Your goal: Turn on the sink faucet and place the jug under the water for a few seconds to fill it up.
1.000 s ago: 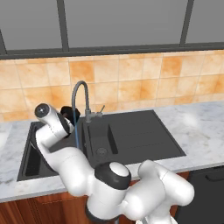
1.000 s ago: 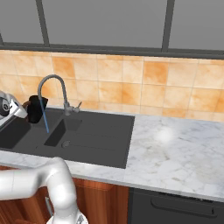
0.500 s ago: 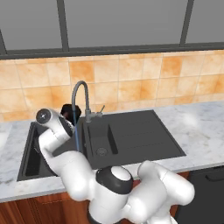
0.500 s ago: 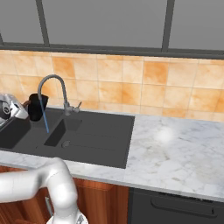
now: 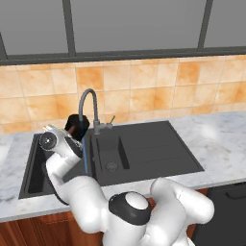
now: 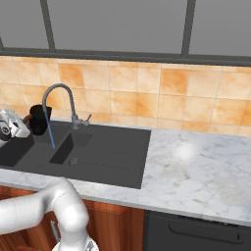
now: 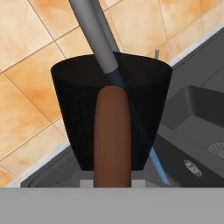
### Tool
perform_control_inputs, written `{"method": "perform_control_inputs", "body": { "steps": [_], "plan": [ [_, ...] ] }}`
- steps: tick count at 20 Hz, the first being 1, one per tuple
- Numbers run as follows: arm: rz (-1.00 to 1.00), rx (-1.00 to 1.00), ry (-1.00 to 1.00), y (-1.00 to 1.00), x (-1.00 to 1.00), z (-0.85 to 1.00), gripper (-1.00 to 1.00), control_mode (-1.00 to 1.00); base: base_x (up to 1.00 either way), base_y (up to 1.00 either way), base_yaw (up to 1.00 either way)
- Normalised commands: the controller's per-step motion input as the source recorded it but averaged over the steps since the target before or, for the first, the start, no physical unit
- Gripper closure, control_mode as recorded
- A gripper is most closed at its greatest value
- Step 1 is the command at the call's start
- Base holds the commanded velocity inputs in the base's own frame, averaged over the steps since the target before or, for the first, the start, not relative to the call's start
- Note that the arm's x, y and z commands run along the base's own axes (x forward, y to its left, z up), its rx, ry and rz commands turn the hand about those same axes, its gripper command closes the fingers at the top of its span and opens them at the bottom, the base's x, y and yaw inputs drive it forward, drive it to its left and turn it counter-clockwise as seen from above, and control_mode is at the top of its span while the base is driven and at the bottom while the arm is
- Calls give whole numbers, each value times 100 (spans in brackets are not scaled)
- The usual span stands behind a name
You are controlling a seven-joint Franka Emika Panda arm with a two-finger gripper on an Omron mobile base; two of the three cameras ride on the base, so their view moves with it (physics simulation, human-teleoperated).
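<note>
The black jug (image 7: pixel 144 109) hangs in my gripper (image 7: pixel 112 177), which is shut on its reddish-brown loop handle (image 7: pixel 112 131). The grey faucet spout (image 7: pixel 92 35) ends right at the jug's rim. The water (image 7: pixel 156 166), a thin blue stream, runs down across the jug's wall and on into the sink (image 7: pixel 197 118); I cannot tell whether any enters the jug. From the left base, the jug (image 5: pixel 77 126) is held over the large basin, just left of the faucet (image 5: pixel 90 98) and the water (image 5: pixel 86 156), with my gripper (image 5: pixel 67 135) at its left. In the right base view the jug (image 6: pixel 39 119) sits left of the water (image 6: pixel 50 133).
The faucet's lever handle (image 5: pixel 110 119) points up to the right. The small basin and ribbed drainboard of the sink (image 5: pixel 149 146) lie to the right. A marble counter (image 6: pixel 196 166) runs on rightward. The tiled wall (image 5: pixel 153 86) stands close behind the jug.
My hand and the jug have sunk slightly beside the spout. The water keeps running.
</note>
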Motion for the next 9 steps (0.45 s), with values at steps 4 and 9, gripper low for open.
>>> {"method": "perform_control_inputs", "body": {
  "steps": [4, 9],
  "plan": [
    [0, 0, 0, 0, 0, 0, 100, -100, 0, 0, 0],
    [0, 0, 0, 0, 0, 0, 100, -100, 0, 0, 0]
  ]
}}
